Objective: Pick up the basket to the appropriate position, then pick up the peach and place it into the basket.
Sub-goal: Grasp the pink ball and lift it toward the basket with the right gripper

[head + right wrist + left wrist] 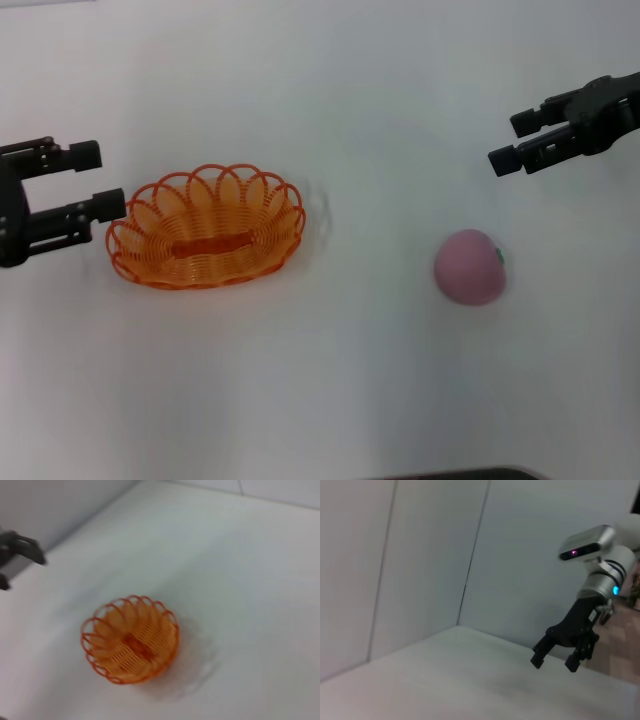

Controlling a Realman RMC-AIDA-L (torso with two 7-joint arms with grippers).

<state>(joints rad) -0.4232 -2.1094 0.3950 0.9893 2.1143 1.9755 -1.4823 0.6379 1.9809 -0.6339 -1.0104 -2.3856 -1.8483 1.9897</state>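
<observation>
Left pincer (108,181) open beside basket (207,240), peach (470,266) head-view only

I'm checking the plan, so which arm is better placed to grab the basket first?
Left, probably. The left gripper is open right beside the basket, while the right gripper sits far across, nearer the peach.
</observation>
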